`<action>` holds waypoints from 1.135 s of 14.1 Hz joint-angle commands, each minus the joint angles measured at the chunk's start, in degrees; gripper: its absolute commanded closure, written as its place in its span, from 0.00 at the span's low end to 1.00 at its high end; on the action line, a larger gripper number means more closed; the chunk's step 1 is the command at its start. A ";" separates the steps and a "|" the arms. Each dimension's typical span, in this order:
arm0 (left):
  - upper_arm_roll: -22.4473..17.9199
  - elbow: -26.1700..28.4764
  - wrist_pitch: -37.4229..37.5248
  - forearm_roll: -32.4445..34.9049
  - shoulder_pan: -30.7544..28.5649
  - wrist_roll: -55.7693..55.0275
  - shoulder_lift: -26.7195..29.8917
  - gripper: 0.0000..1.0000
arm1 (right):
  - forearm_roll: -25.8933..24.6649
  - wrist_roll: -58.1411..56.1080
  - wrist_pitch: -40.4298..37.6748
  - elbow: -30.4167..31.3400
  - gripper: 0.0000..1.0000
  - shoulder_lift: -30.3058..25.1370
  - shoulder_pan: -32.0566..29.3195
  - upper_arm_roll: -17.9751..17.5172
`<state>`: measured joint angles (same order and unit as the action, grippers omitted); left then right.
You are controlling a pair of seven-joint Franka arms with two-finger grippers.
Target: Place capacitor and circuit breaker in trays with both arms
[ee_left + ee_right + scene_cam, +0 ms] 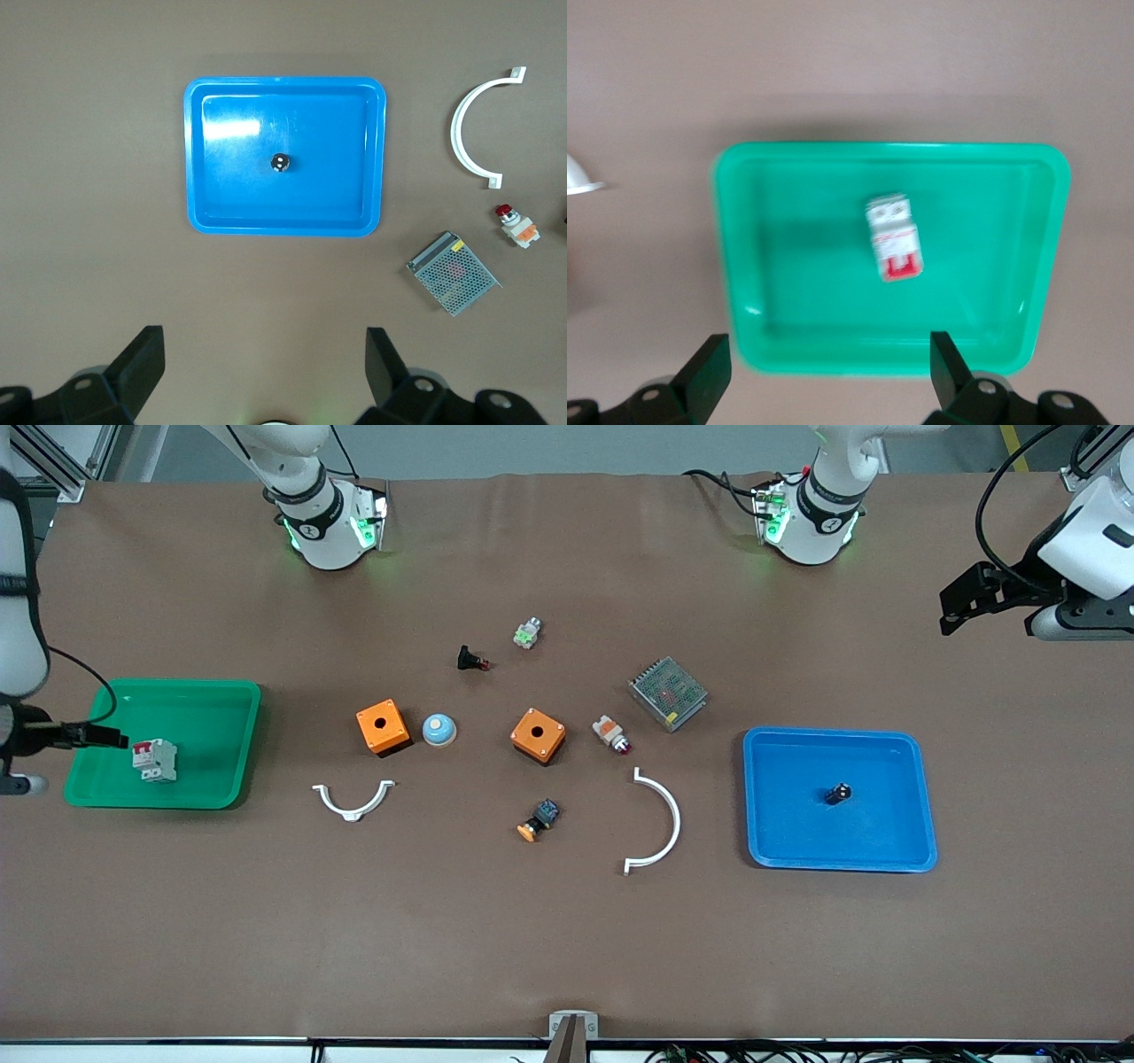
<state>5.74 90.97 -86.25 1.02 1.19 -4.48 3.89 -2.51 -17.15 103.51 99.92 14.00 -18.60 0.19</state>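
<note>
The capacitor, a tiny black cylinder with a pale top, lies in the blue tray. It also shows in the left wrist view. The circuit breaker, white-grey with red toggles, lies in the green tray and shows in the right wrist view. My left gripper is open and empty, raised over bare table at the left arm's end; its own view shows the fingers wide apart. My right gripper is open and empty over the green tray's outer edge, as in its own view.
Between the trays lie two orange boxes, a blue dome button, two white curved brackets, a metal mesh box, a black push-button, a green-white part, a white-orange part and a black-blue part.
</note>
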 commanded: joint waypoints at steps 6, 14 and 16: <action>-0.64 -0.62 -0.59 -0.76 -0.04 1.32 0.60 0.00 | 4.44 18.36 -11.83 2.21 0.01 -18.04 15.42 -0.10; -0.55 -1.85 -0.32 -0.76 0.22 1.23 -0.37 0.00 | 4.53 19.61 -12.54 2.12 0.00 -21.38 19.39 -0.19; -0.55 -1.85 -0.32 -0.76 0.22 1.23 -0.37 0.00 | 4.53 19.61 -12.19 2.12 0.00 -21.30 19.92 -0.10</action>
<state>5.48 90.16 -86.68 1.02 1.25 -4.48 3.91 1.35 1.82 90.70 100.53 -5.91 0.29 -0.48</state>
